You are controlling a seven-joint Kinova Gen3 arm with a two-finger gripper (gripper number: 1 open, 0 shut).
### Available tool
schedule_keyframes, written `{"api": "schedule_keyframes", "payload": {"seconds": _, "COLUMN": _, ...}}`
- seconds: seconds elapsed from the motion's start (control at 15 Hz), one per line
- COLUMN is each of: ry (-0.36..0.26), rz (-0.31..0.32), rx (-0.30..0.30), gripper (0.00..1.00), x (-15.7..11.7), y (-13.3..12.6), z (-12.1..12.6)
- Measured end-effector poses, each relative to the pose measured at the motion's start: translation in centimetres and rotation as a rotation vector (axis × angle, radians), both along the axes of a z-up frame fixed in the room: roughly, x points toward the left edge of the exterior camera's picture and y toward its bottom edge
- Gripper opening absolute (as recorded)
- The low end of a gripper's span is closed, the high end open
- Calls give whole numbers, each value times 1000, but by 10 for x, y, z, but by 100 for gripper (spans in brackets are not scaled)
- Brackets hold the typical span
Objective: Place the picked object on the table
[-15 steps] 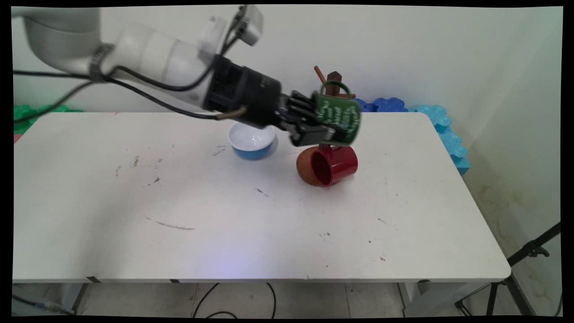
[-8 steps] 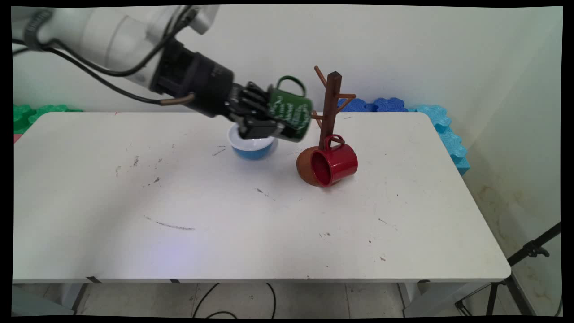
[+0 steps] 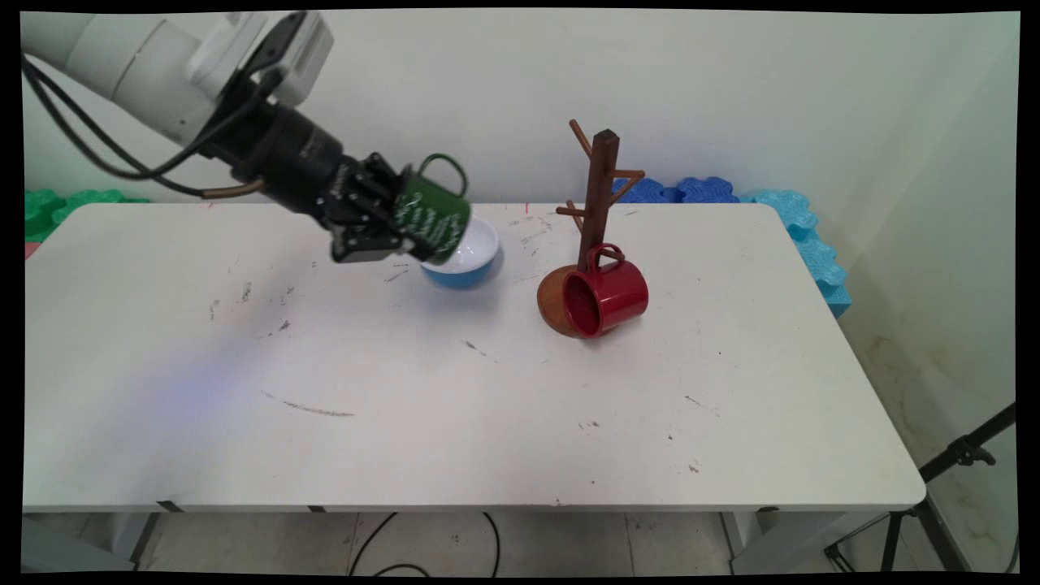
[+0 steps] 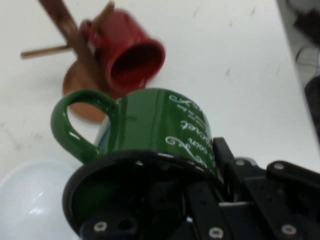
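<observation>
With the arm coming in from upper left, the hand (image 3: 388,231) is clamped on a green mug (image 3: 432,218) with white script lettering, carried in the air above the tabletop (image 3: 487,406). Grip is at the mug's rim: hand view shows the black linkage at the mug's open end, one finger apparently inside the mouth and one outside the wall, though the contact itself is hidden by the linkage. Mug is tilted on its side, base pointing away from the hand toward the right, handle (image 3: 443,166) up. Green mug (image 4: 150,125) fills the middle of the hand view, its handle (image 4: 75,122) looping out left. Directly under and behind the mug in the main view sits a bowl (image 3: 471,256), blue outside, white inside, upright on the tabletop; mug overlaps its left rim in that view, cannot tell if they touch. Bowl (image 4: 30,200) shows as a white blur at lower left of the hand view. Well to the right stands a brown wooden mug tree (image 3: 600,195) with pegs on a round base. A red mug (image 3: 605,296) hangs by its handle from a low peg, mouth facing the camera, handle up against the post. Red mug (image 4: 127,52) and tree post (image 4: 67,30) sit beyond the green mug in the hand view. Blue and green foam mats (image 3: 780,211) line the wall behind the tabletop.
</observation>
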State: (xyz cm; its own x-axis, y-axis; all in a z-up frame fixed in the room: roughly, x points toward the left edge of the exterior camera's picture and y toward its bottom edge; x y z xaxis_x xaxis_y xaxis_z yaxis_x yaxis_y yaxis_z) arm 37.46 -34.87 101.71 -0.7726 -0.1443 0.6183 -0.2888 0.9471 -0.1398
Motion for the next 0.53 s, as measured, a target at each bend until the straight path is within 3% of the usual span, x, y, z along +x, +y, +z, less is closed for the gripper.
{"api": "schedule_keyframes", "payload": {"seconds": 0.53, "ry": -268, "rz": -163, "rx": -117, "gripper": 0, "x": 46, "y": -7, "z": -28}}
